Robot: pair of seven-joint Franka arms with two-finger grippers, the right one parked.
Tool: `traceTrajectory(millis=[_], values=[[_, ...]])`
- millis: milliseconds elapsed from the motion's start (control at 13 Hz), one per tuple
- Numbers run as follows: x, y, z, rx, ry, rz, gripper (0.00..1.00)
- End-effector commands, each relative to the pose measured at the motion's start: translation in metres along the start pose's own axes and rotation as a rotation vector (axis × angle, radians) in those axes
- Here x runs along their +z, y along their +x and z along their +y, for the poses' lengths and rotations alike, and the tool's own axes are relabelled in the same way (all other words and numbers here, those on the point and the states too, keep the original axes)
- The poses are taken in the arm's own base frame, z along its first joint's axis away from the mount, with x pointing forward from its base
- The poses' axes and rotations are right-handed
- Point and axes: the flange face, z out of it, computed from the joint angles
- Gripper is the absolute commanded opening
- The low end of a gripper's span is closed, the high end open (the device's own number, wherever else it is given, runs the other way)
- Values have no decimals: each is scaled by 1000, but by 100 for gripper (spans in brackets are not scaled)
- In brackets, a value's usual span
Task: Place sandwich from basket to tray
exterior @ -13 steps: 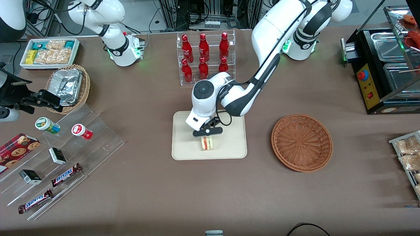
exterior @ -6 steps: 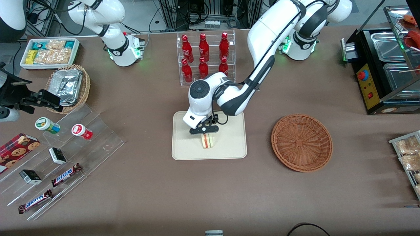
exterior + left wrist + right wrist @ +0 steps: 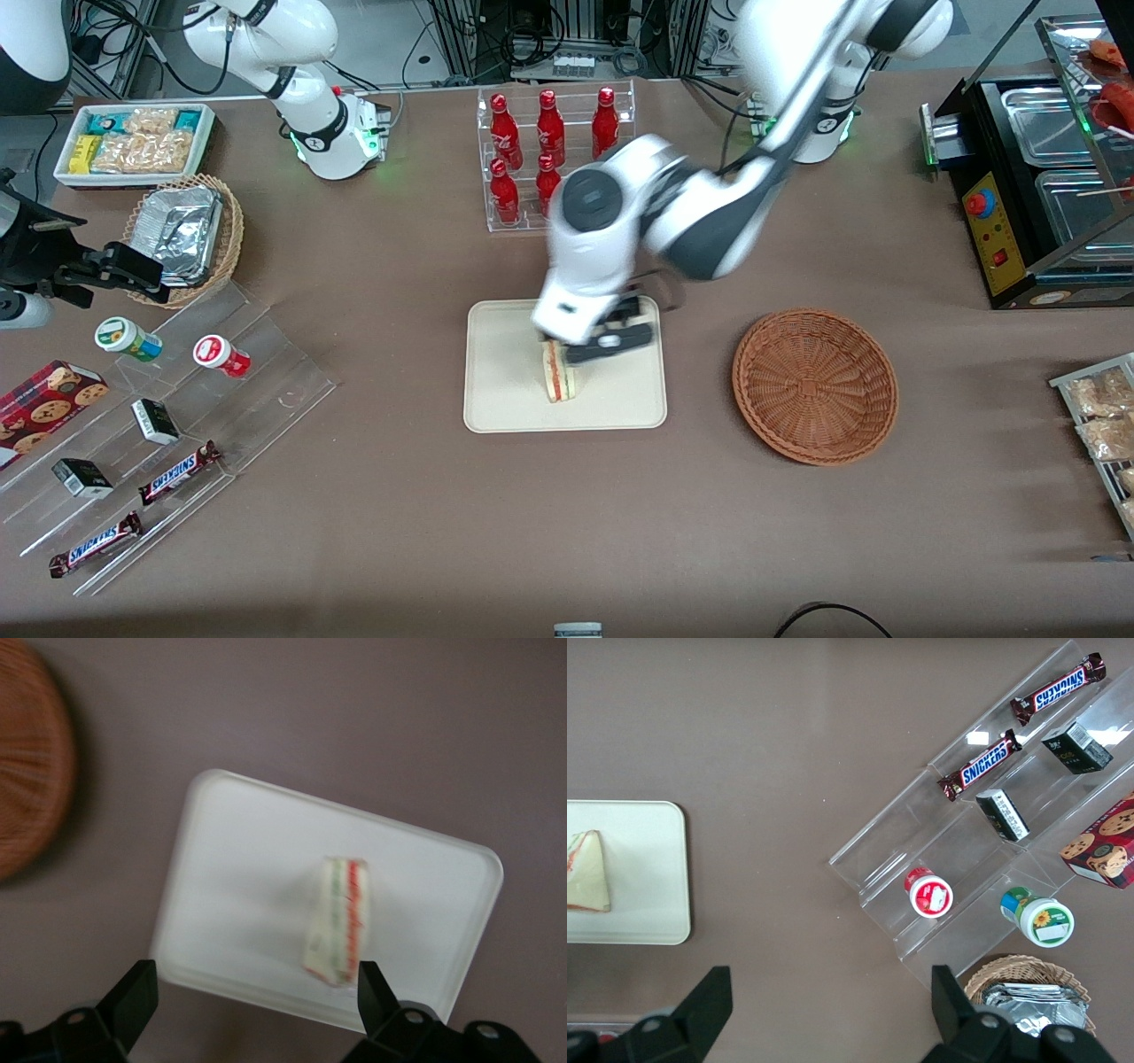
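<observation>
small triangular white-bread sandwich (image 3: 558, 372) w/ red + green filling stripes sat on its edge on the flat cream rectangular tray (image 3: 496, 390), roughly mid-tray, cut edge facing up. nothing touched it. left arm's black two-finger gripper (image 3: 252, 992) was above the tray, fingers (image 3: 133, 997) spread wide, holding nothing; sandwich showed between them in the wrist view, well below. large round reddish-brown wicker basket (image 3: 815, 385) sat beside the tray toward the working arm's end of the brown table (image 3: 567, 514), apart from it, w/ nothing in it. clear rack of red bottles (image 3: 549, 151) stood farther from the front cam than the tray.
</observation>
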Motion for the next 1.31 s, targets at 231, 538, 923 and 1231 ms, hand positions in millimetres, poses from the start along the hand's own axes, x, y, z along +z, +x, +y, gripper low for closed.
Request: traceTrajectory(millis=[231, 538, 923, 1231], values=[[-91, 84, -176, -8, 64, -56, 99], [-127, 111, -264, 53, 78, -74, 99], [-150, 111, -356, 176, 76, -76, 99], [-165, 80, -399, 339, 52, -63, 99]])
